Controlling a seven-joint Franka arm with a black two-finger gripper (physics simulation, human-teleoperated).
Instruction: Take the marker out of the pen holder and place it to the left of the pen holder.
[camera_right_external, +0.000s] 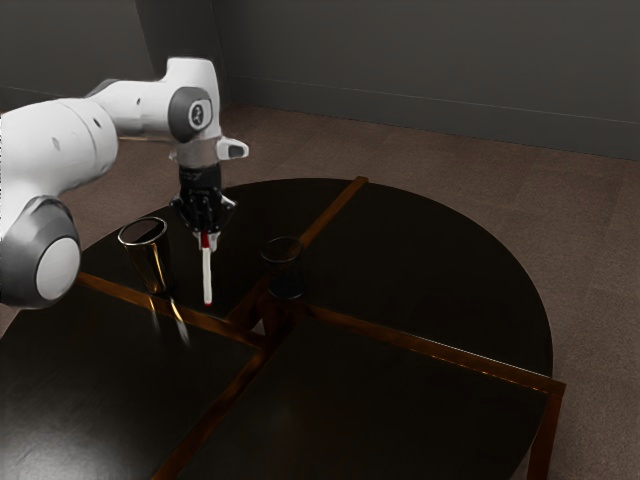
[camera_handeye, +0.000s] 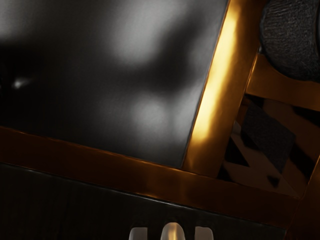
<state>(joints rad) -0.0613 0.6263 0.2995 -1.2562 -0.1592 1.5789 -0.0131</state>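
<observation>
In the exterior view my gripper (camera_right_external: 206, 238) points down over the dark round table, shut on the upper, red part of the marker (camera_right_external: 207, 275). The marker's white body hangs almost upright; whether its lower end touches the table, I cannot tell. A dark cup, likely the pen holder (camera_right_external: 283, 270), stands apart from it toward the exterior view's right. The wrist view has the marker (camera_handeye: 173, 232) between the two fingertips of my gripper (camera_handeye: 171, 234), and part of the dark textured holder (camera_handeye: 292, 42) a distance away.
A shiny metallic cup (camera_right_external: 150, 260) stands close by, toward the exterior view's left of the marker. Wooden strips (camera_right_external: 205, 318) cross the dark tabletop (camera_right_external: 440, 270) and meet around a small central opening near the dark cup.
</observation>
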